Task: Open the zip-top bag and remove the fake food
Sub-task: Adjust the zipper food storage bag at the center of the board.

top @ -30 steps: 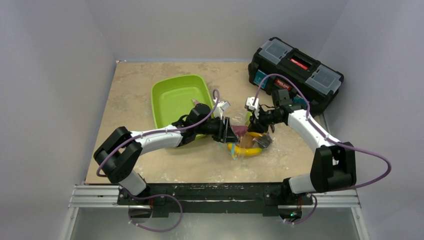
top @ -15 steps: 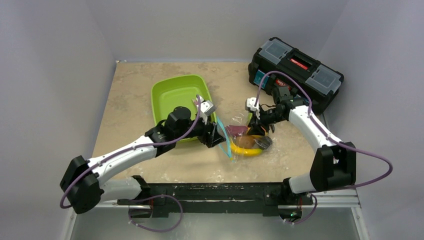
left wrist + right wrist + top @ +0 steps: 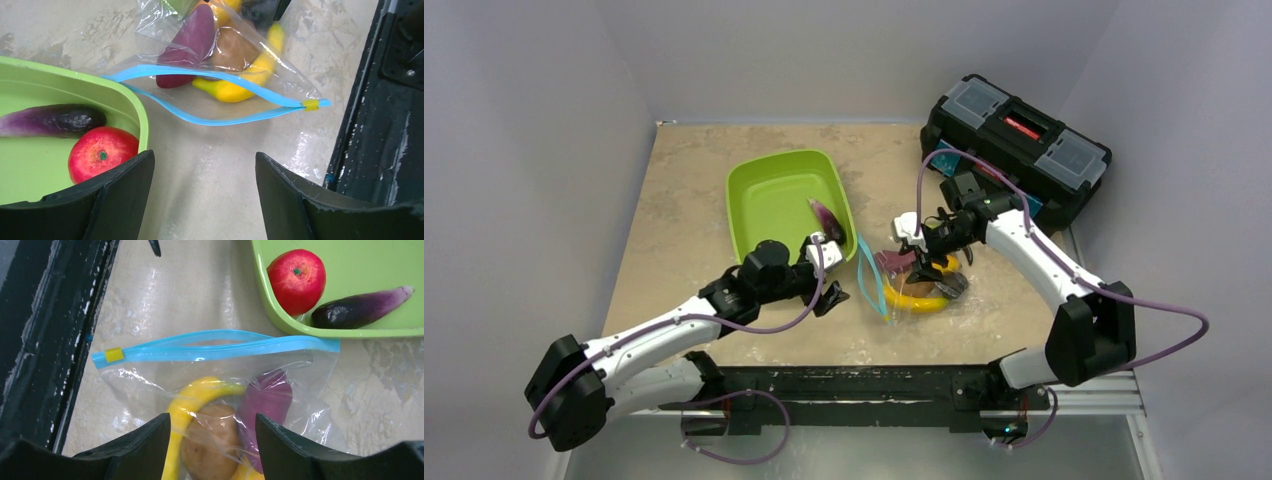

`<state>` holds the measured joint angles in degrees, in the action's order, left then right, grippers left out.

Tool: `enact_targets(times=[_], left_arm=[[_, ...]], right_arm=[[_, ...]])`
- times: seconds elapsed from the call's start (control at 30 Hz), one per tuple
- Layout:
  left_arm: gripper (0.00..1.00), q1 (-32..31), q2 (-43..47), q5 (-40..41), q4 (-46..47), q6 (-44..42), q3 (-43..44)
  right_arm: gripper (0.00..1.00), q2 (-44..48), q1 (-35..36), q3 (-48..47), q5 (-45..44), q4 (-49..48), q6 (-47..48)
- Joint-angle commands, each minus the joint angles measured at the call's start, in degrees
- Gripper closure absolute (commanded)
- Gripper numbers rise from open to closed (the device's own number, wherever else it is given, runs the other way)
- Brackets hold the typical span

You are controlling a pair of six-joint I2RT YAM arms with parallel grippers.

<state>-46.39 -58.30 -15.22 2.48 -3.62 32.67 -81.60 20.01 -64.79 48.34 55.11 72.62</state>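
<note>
Top: bag (image 3: 904,292) lies on table (image 3: 684,200) btw both arms, just beside tray (image 3: 774,195).
Left wrist: left gripper (image 3: 202,165) jaws apart, empty; bag mouth gapes.
Right wrist: right gripper (image 3: 212,422) apart over bag. Risk: w/ nothing pinning it, bag prob drags along when banana (image 3: 195,392) gets pulled.

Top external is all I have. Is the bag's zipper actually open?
Observer: Yes. The left wrist view shows the zip-top bag with its two blue strips parted and the yellow slider at one end.
Operator: Anything in the green tray besides the eggplant?
Observer: A red apple lies beside it.
Operator: What's in the bag?
Observer: The right wrist view shows a banana, a brown piece and a maroon piece inside.
</note>
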Motion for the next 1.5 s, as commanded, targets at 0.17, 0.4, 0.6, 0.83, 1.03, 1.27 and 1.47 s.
enact_targets(times=[0.17,0.4,0.6,0.83,1.03,1.27,1.47], left_arm=[[0.00,0.2,-7.1,1.5,14.9,-1.1,-1.4],[0.05,0.0,-9.9,3.4,18.5,-0.5,-1.6],[0.06,0.2,-1.3,10.0,16.3,2.7,-5.8],[0.00,2.4,14.5,18.8,19.2,12.7,-14.7],[0.02,2.9,16.0,14.4,16.8,10.4,-14.7],[0.07,2.4,10.8,9.6,17.0,7.4,-11.8],[0.11,1.2,4.0,4.8,20.8,5.0,-9.7]], right_arm=[[0.36,-1.1,3.2,-3.4,-1.4,1.8,5.2],[0.31,2.3,9.8,-5.3,5.8,-13.5,-30.0],[0.32,0.1,13.5,-5.6,-11.8,-24.9,-50.3],[0.26,-2.5,20.0,-5.9,-28.0,-26.4,-52.3],[0.26,-6.5,24.9,-7.9,-41.6,-25.5,-53.1],[0.34,-9.4,26.2,-7.6,-50.3,-26.2,-52.5],[0.45,-9.3,26.2,-6.3,-51.9,-26.5,-52.1]])
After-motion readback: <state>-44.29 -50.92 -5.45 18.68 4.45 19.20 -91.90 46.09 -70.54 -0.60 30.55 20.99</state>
